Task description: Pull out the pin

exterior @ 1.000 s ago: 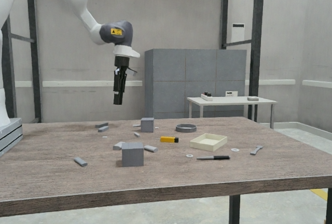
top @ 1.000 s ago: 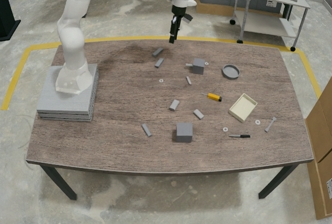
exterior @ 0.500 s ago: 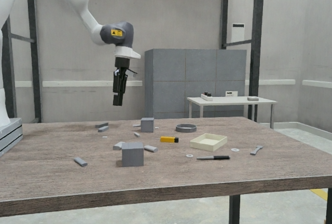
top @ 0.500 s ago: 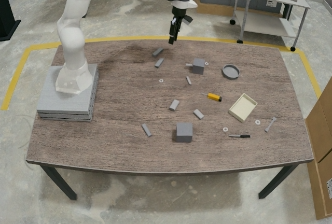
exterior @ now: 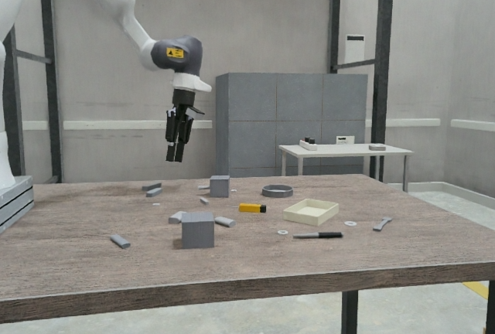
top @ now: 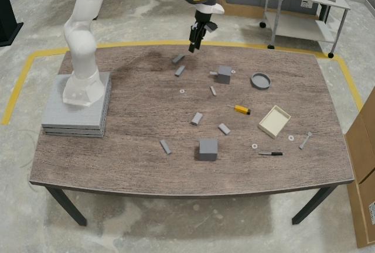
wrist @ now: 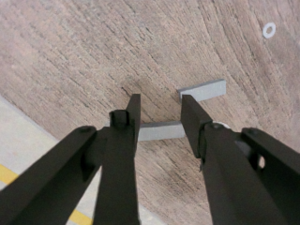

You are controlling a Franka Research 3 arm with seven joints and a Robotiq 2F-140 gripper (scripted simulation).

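A small grey block [top: 224, 74] stands at the back middle of the table, and a short grey pin [top: 213, 73] sticks out of its left side. Both also show in the exterior view, the block [exterior: 219, 185] and the pin [exterior: 203, 187]. My gripper [top: 191, 50] hangs high above the table's far edge, to the left of and behind that block, and it also shows in the exterior view [exterior: 174, 158]. In the wrist view its fingers stand partly apart with nothing between them. Two loose grey bars [wrist: 160, 131] [wrist: 202, 90] lie on the table far below.
A larger grey block [top: 208, 149] stands near the front. Several loose grey bars [top: 180, 70] and white washers [top: 181, 91] lie scattered. A round dish [top: 261, 81], a cream tray [top: 274, 121], a yellow screwdriver [top: 242, 109] and a marker [top: 270, 153] lie to the right.
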